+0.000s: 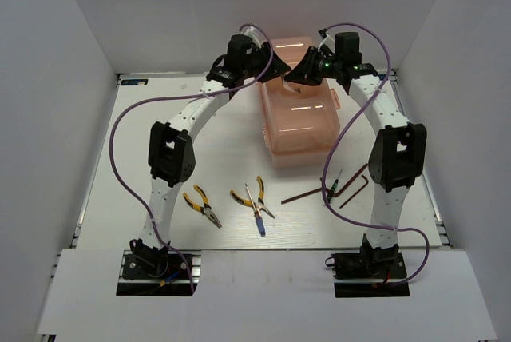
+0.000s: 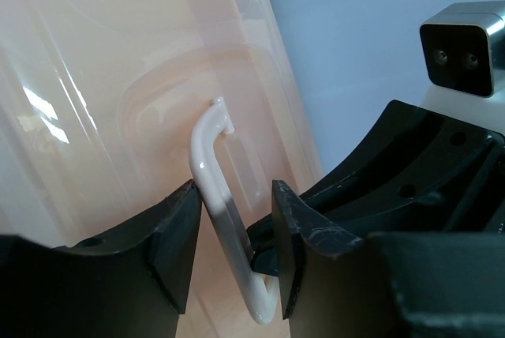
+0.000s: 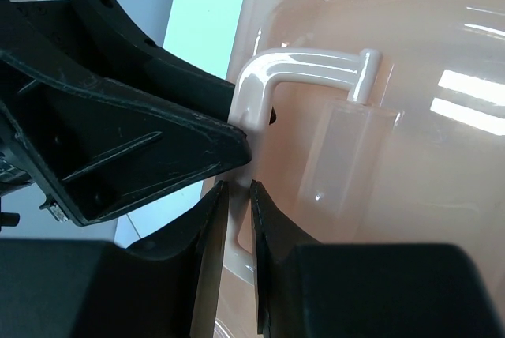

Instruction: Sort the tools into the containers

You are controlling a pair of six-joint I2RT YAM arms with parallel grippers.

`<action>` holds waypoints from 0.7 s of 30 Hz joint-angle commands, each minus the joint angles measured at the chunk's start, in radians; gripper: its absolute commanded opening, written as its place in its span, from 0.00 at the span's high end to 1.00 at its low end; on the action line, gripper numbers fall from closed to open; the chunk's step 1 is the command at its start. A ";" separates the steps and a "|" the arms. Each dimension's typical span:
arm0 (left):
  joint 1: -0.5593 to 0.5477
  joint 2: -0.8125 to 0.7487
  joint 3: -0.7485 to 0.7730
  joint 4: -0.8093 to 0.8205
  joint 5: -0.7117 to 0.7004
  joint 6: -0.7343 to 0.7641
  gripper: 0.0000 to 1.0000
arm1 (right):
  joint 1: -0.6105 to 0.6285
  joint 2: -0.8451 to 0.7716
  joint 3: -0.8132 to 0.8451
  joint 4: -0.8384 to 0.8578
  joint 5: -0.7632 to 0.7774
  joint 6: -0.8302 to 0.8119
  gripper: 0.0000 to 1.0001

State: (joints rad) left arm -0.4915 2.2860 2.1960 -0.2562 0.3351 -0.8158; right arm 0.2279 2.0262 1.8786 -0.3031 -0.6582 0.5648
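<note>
The containers are one salmon-pink toolbox (image 1: pixel 299 118), standing closed at the back middle of the table. Both grippers meet at its white lid handle (image 2: pixel 207 148). My left gripper (image 2: pixel 234 188) straddles the handle. One finger touches it and a gap remains at the other finger, so the gripper is open. My right gripper (image 3: pixel 238 188) is shut on the handle's (image 3: pixel 308 65) lower leg. The tools lie on the table in front: two yellow pliers (image 1: pixel 202 207) (image 1: pixel 242 196), a blue-handled screwdriver (image 1: pixel 260 220), a green-black tool (image 1: pixel 331 190) and dark hex keys (image 1: pixel 305 196) (image 1: pixel 357 186).
White walls close in the table on the left, back and right. The right gripper's black body (image 2: pixel 410 164) crowds the left wrist view, and the left gripper's finger (image 3: pixel 118 133) lies just beside the right jaws. Purple cables (image 1: pixel 120 130) loop off both arms.
</note>
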 commanded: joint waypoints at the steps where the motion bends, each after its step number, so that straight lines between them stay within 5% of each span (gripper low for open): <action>1: -0.027 0.015 0.028 -0.086 0.016 0.017 0.51 | 0.016 -0.066 -0.009 0.030 -0.055 -0.019 0.76; 13: -0.036 0.033 0.028 -0.095 0.007 0.017 0.66 | 0.010 -0.142 -0.042 -0.007 -0.038 -0.078 0.57; 21: -0.036 0.033 0.007 -0.095 0.007 0.017 0.68 | 0.007 -0.312 -0.091 -0.226 0.136 -0.337 0.56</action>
State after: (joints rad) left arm -0.5018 2.3005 2.2131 -0.2924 0.3260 -0.8211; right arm 0.2329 1.8301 1.8164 -0.4393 -0.6044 0.3599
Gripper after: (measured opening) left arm 0.329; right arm 0.439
